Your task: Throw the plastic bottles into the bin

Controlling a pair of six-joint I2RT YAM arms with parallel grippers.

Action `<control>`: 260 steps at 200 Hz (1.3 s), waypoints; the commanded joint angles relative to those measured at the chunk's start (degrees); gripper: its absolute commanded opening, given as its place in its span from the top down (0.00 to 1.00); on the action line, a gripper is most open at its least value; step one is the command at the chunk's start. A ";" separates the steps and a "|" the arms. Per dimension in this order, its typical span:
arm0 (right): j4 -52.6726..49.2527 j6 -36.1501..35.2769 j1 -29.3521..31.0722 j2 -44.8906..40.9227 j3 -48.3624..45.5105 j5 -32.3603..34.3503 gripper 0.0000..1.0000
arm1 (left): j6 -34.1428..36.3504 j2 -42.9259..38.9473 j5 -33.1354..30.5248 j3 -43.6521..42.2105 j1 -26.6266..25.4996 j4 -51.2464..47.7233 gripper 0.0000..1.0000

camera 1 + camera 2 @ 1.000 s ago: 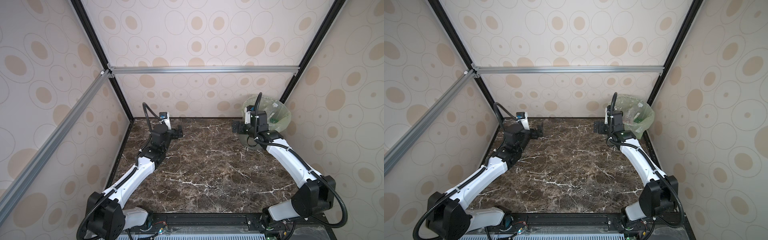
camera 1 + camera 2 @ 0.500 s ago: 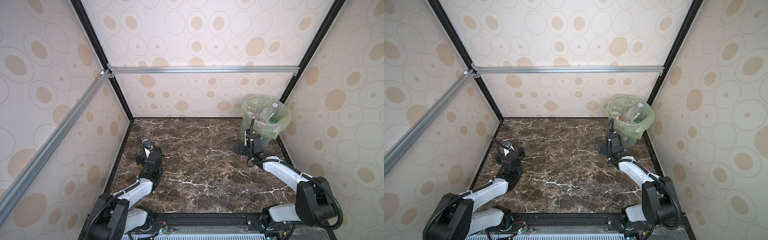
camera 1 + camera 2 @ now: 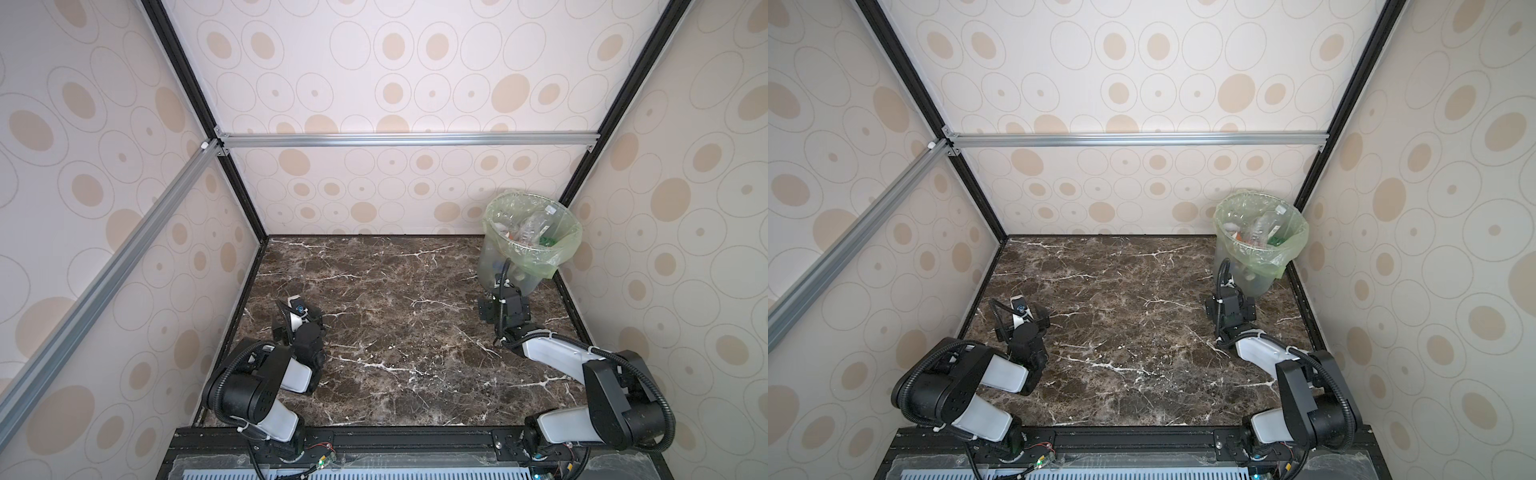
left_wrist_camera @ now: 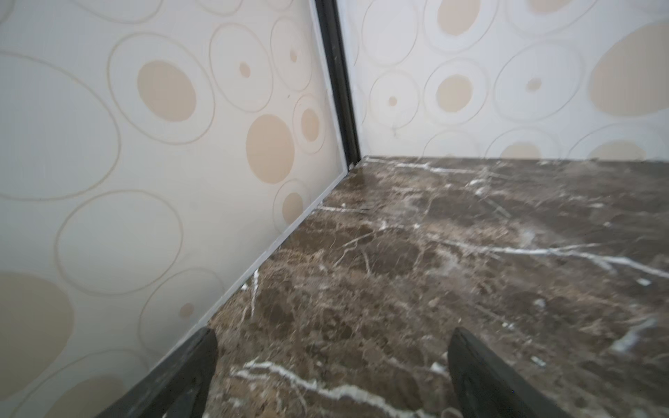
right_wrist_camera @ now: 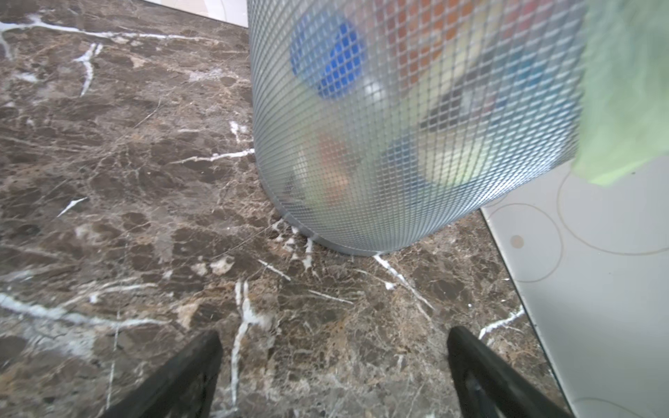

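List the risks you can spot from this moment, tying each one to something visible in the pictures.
1. The open right gripper sits low, close to the bin; a forward move could nudge or tip it.
2. The plastic bottles are piled well up inside, so a knock might spill some.
3. The open left gripper sits close to the side wall and could scrape it.

bin [image 3: 487, 259]: 1 | plastic bottles [image 3: 534, 224]: several, count unclear | left tool [image 4: 333, 336]: 1 | right tool [image 5: 335, 336]: 1
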 commanded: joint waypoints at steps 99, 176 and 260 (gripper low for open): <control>17.83 -4.39 -0.53 -5.01 -8.93 2.90 0.00 | -1.08 2.32 29.23 -0.95 9.55 8.47 0.01; 31.16 -2.33 -2.76 3.64 -11.33 0.08 0.00 | -3.04 1.79 29.47 2.46 10.86 1.06 0.01; 32.66 2.78 -9.88 7.75 -11.70 -12.21 0.02 | -2.94 1.45 29.31 2.18 10.81 1.35 0.01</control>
